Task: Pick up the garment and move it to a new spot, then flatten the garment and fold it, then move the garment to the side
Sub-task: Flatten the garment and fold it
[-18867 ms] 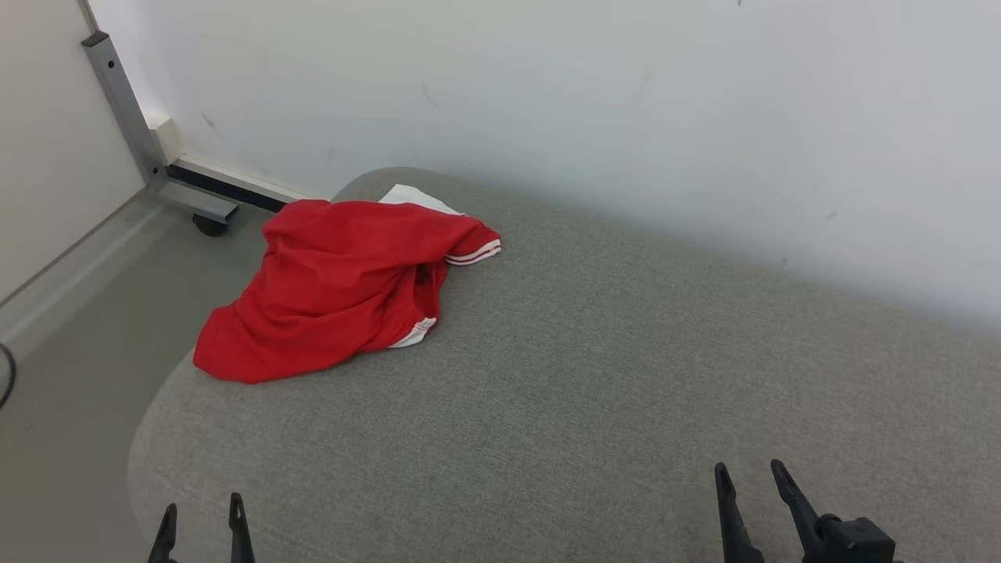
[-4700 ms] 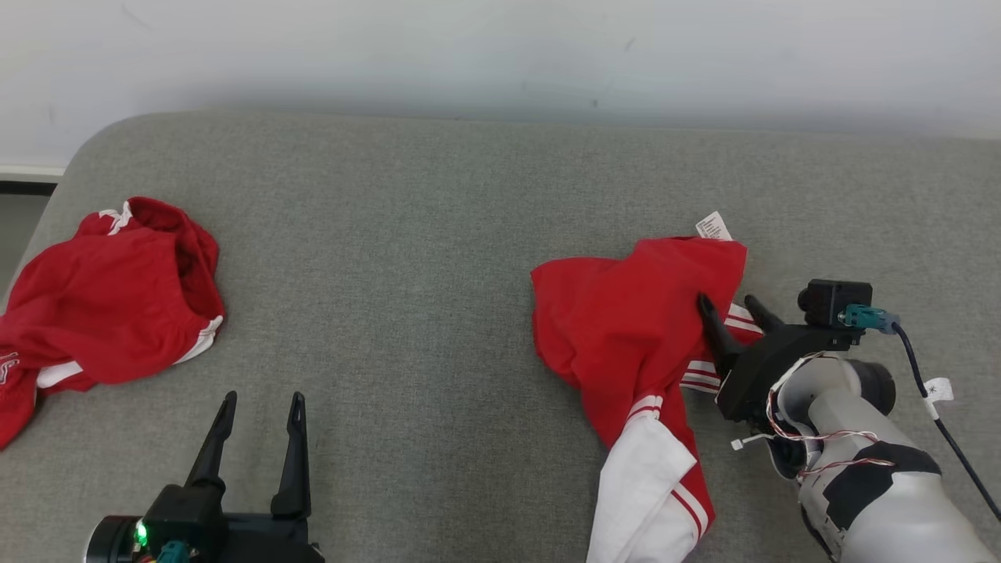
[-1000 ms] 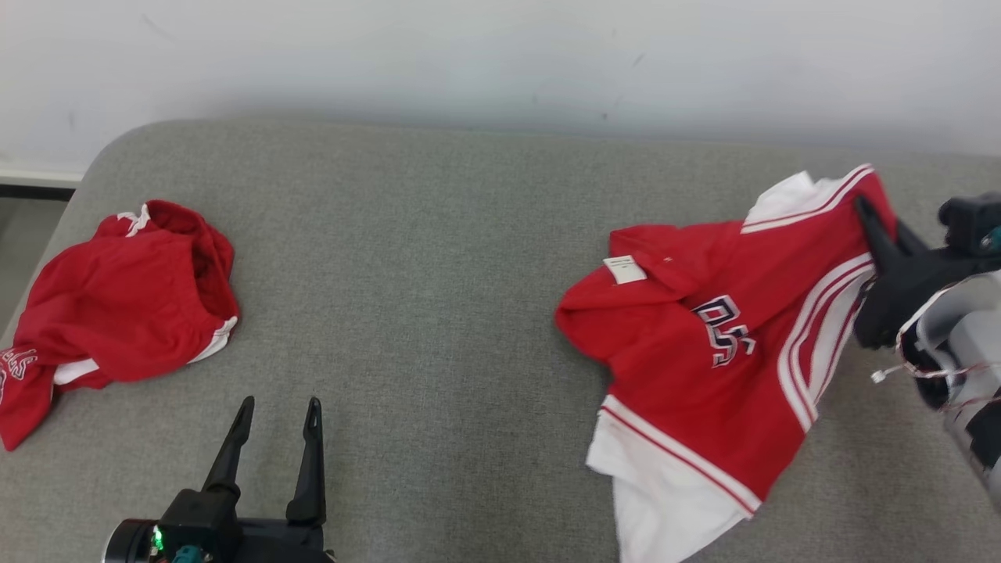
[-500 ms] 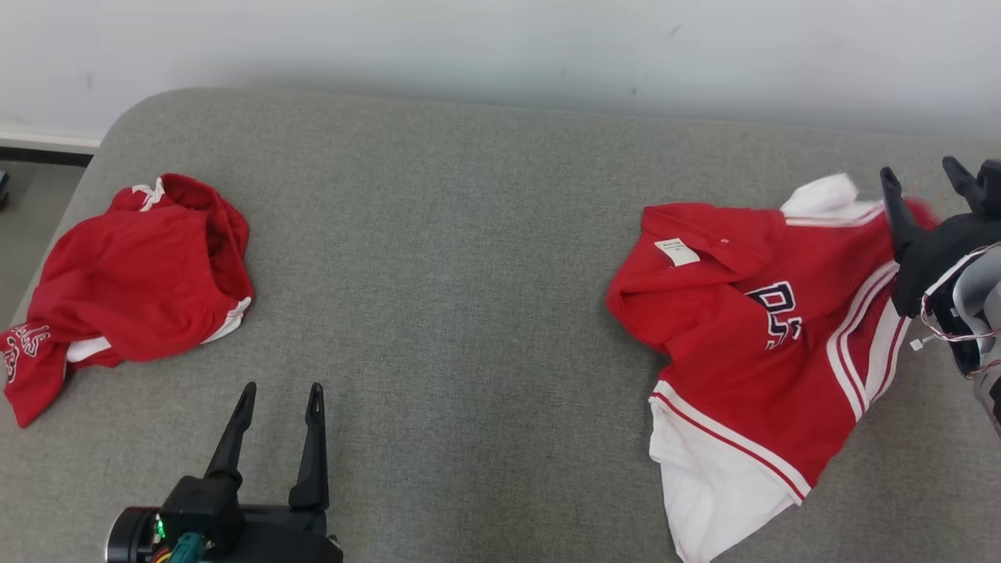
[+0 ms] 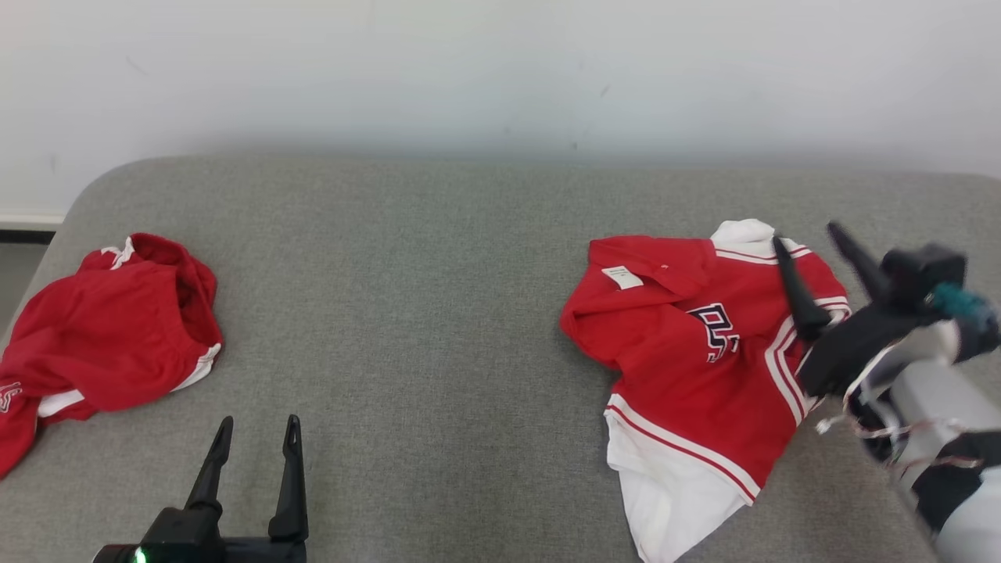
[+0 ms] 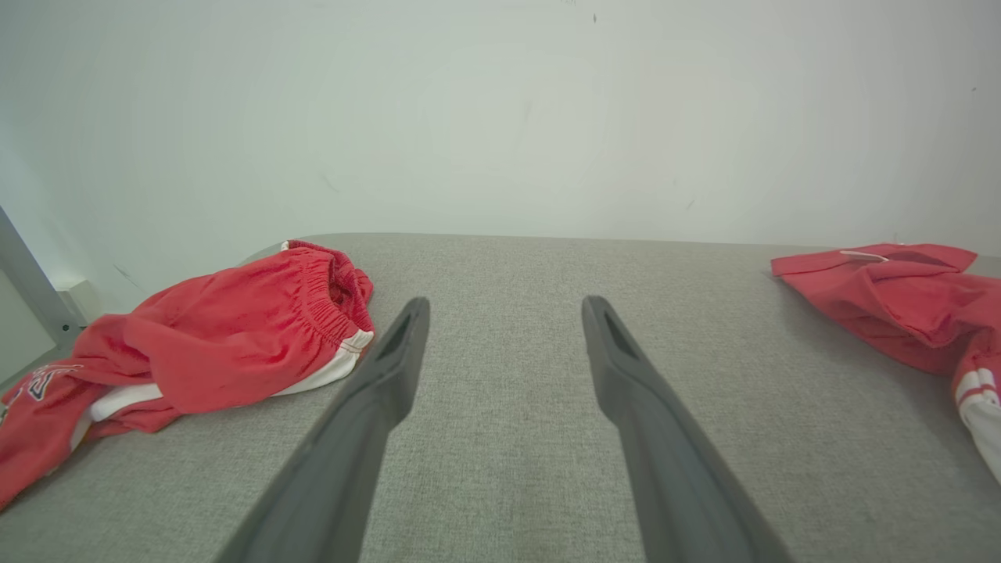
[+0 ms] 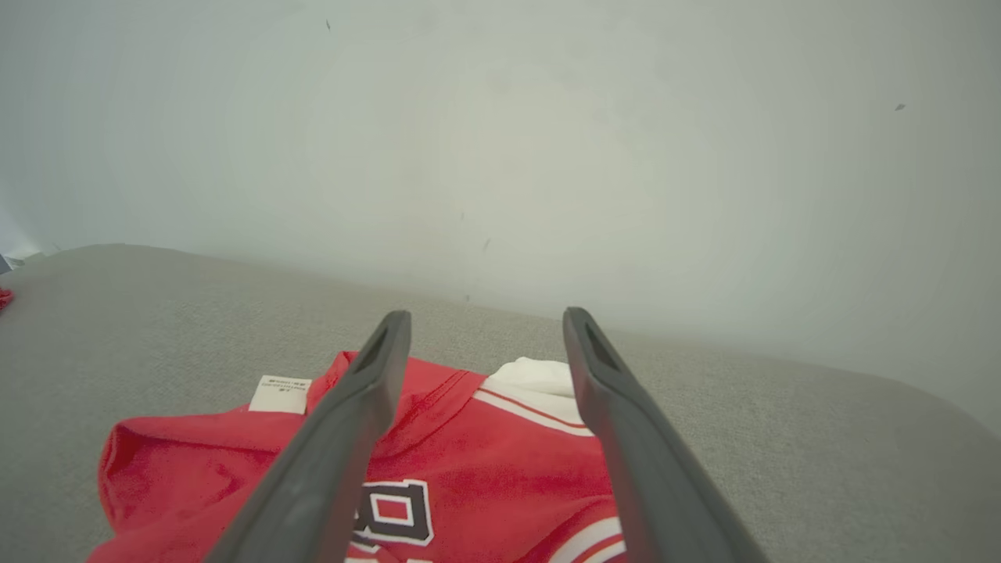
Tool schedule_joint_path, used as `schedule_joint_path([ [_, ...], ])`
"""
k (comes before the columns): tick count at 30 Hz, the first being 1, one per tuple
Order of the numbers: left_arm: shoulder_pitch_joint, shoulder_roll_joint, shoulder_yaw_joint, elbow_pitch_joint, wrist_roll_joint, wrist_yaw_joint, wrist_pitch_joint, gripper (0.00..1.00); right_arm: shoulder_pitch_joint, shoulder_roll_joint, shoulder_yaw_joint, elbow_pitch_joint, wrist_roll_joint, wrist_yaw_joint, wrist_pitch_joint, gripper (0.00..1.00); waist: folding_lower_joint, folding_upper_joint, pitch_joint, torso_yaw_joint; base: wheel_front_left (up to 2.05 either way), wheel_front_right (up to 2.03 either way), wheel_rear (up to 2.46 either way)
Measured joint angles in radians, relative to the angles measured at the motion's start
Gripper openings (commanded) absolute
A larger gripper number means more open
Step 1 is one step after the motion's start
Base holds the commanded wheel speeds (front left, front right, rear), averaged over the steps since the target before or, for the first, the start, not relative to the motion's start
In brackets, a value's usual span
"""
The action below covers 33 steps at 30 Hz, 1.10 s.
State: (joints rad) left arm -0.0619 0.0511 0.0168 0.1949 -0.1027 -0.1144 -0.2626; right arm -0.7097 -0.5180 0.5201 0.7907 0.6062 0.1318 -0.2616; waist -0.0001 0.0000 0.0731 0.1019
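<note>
Jersey (image 5: 704, 344): lay rumpled on the right of the cushion (image 5: 438, 258), long axis running near to far. Right tool (image 5: 804, 233): wide open, empty, over the jersey's right edge; the nearer arm. Left tool (image 5: 260, 421): open, empty, well apart, nearer the shorts (image 5: 109, 328).

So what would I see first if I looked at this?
Probably the bright red and white sports jersey with dark letters, lying rumpled on the right of the grey fabric cushion. The right gripper hangs open at its right edge, and a crumpled pair of red shorts with white trim sits far off on the left.
</note>
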Motion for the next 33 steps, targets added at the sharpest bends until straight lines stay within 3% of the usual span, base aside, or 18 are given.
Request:
schedule_joint_path([
  [7, 0.018, 0.000, 0.014, -0.004, 0.005, -0.002, 0.000, 1.00, 0.218, 0.040, -0.038, -0.155, 0.001, 0.000, 0.000, 1.00, -0.0001, 0.0000, -0.029, -0.021, 0.00, 0.00, 0.00],
  [17, 0.021, 0.000, 0.009, -0.004, 0.003, -0.009, 0.000, 1.00, 0.434, 0.129, 0.011, -0.312, 0.008, 0.000, 0.022, 1.00, 0.0000, 0.0000, -0.031, -0.008, 0.00, 0.00, 0.00],
  [30, 0.020, 0.000, -0.003, -0.008, 0.001, -0.009, 0.000, 1.00, 0.495, 0.156, 0.064, -0.286, -0.091, 0.000, 0.111, 1.00, 0.0000, 0.0000, -0.016, 0.032, 0.00, 0.00, 0.00],
  [31, 0.020, 0.000, -0.004, -0.008, 0.001, -0.009, 0.000, 1.00, 0.495, 0.158, 0.071, -0.279, -0.103, 0.000, 0.114, 0.64, 0.0000, 0.0000, -0.015, 0.033, 0.00, 0.00, 0.00],
  [32, 0.020, 0.000, -0.005, -0.008, 0.001, -0.009, 0.000, 1.00, 0.495, 0.161, 0.077, -0.271, -0.110, 0.000, 0.118, 0.00, 0.0000, 0.0000, -0.015, 0.034, 0.00, 0.00, 0.00],
  [33, 0.021, 0.000, -0.006, -0.008, -0.001, -0.009, 0.000, 1.00, 0.495, 0.164, 0.086, -0.261, -0.115, 0.000, 0.128, 0.00, 0.0000, 0.0000, -0.015, 0.034, 0.00, 0.00, 0.00],
])
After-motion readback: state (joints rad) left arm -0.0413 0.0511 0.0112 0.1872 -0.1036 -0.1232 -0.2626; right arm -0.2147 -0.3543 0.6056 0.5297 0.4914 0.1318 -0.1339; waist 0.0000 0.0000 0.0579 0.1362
